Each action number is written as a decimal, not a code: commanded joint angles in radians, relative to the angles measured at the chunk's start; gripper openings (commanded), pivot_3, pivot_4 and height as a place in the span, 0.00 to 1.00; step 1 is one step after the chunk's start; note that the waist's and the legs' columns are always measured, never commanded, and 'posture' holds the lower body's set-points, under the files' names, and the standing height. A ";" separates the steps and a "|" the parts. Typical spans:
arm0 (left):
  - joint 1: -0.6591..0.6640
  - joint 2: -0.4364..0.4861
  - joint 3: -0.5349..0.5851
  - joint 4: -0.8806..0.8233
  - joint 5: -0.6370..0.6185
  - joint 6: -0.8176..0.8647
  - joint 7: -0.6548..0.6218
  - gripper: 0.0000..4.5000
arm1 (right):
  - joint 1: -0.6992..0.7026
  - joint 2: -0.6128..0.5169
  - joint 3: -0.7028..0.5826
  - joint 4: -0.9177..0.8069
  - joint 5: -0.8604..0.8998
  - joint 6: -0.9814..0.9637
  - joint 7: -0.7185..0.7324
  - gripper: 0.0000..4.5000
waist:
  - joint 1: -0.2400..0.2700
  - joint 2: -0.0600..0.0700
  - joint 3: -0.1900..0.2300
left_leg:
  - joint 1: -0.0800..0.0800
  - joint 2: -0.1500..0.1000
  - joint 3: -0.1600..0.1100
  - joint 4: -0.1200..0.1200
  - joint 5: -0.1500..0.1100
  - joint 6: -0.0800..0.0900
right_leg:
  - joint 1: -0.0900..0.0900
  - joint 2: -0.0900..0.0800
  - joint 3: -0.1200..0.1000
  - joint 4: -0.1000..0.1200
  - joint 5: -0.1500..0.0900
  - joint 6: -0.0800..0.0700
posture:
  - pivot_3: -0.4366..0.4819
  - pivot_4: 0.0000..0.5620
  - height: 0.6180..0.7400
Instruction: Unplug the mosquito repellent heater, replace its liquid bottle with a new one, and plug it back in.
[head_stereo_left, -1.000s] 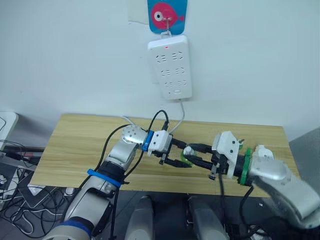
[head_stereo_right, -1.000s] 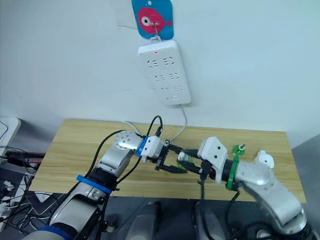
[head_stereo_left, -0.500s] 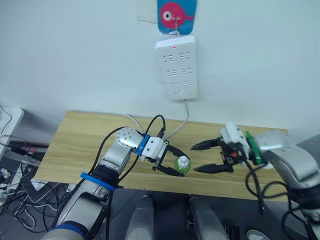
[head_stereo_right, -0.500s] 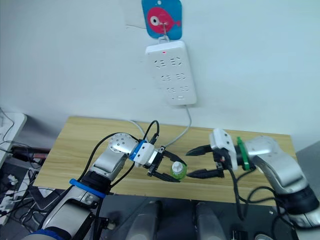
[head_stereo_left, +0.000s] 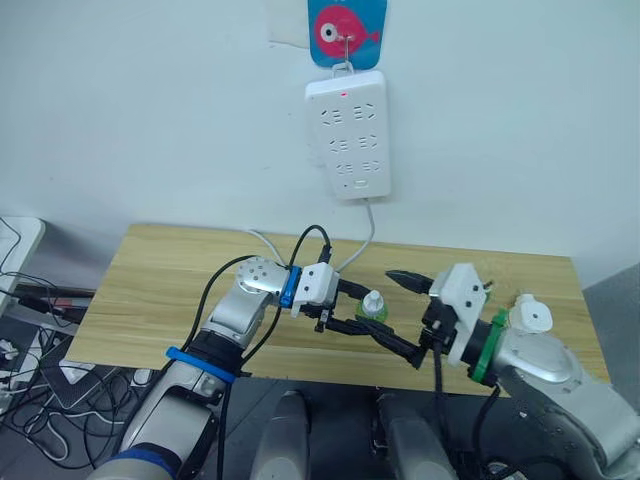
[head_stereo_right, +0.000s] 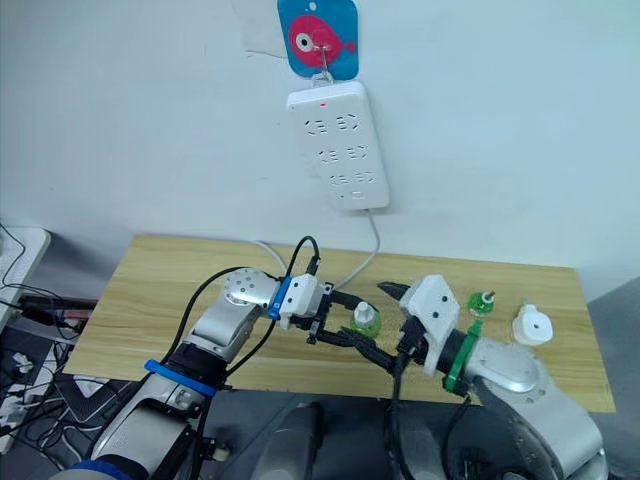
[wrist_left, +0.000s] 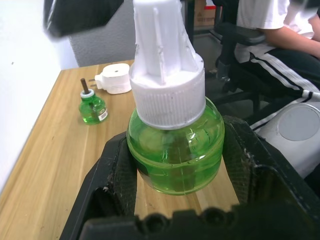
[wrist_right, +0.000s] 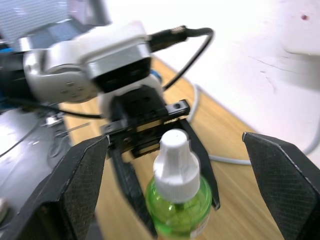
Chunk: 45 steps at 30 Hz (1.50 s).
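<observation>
- Left eye view: wooden table (head_stereo_left: 150, 290) against a white wall; white power strip (head_stereo_left: 348, 135) hangs on the wall from a hook on a blue fish-print card (head_stereo_left: 347, 28), its cord running down onto the tabletop. Left gripper (head_stereo_left: 362, 314) is over the table's front-centre, fingers clamped on the new capped bottle (head_stereo_left: 372, 307), which stands upright, white cap up. Right gripper (head_stereo_left: 404, 316) faces it from the robot's right, fingers spread wide: one fingertip above and beyond the bottle, the other below it, neither touching.
- Right eye view: same arrangement. On the right part of the table, the old bottle with bare wick (head_stereo_right: 480, 301) stands upright, wick up. Just to its right lies the mosquito repellent heater (head_stereo_right: 532, 327), unplugged, on the tabletop. The two are near each other but apart, and well clear of both grippers.
- Left wrist view: capped green bottle fills the gap between the two black fingers (wrist_left: 112, 175), both pressed against its round body. Beyond, the wick bottle (wrist_left: 92, 106) stands on the wood with the white heater (wrist_left: 117, 80) lying close behind it, prongs sideways. A seated person's legs (wrist_left: 280, 55) at the table's far end.
- Right wrist view: right fingers (wrist_right: 85, 185) held far apart, framing the capped bottle (wrist_right: 178, 197), with open space on both sides. The left gripper's black fingers grip the bottle from behind.
</observation>
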 joint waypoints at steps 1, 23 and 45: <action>-0.024 -0.015 0.008 -0.005 -0.001 -0.008 0.001 0.50 | 0.005 0.023 0.019 -0.042 -0.013 0.003 -0.048 0.91 | 0.001 0.000 0.000 | 0.000 0.000 0.000 0.000 0.000 0.000 | 0.000 0.000 0.000 0.000 0.000 0.000 | 0.66 0.48 1.00; -0.029 -0.021 0.006 0.008 -0.001 -0.046 -0.054 0.50 | -0.138 -0.107 -0.007 0.119 0.111 -0.096 0.282 0.08 | -0.010 0.000 0.000 | 0.000 0.000 -0.001 0.000 0.000 0.000 | 0.000 0.000 -0.002 0.000 0.001 -0.001 | 0.67 0.50 1.00; 0.000 -0.010 0.010 -0.024 -0.007 -0.059 -0.077 0.50 | -0.264 -0.227 -0.019 0.239 0.195 -0.127 0.574 0.99 | -0.012 0.000 0.000 | -0.002 0.000 -0.004 0.000 0.000 0.001 | 0.000 -0.001 -0.005 0.000 0.002 -0.004 | 0.68 0.49 1.00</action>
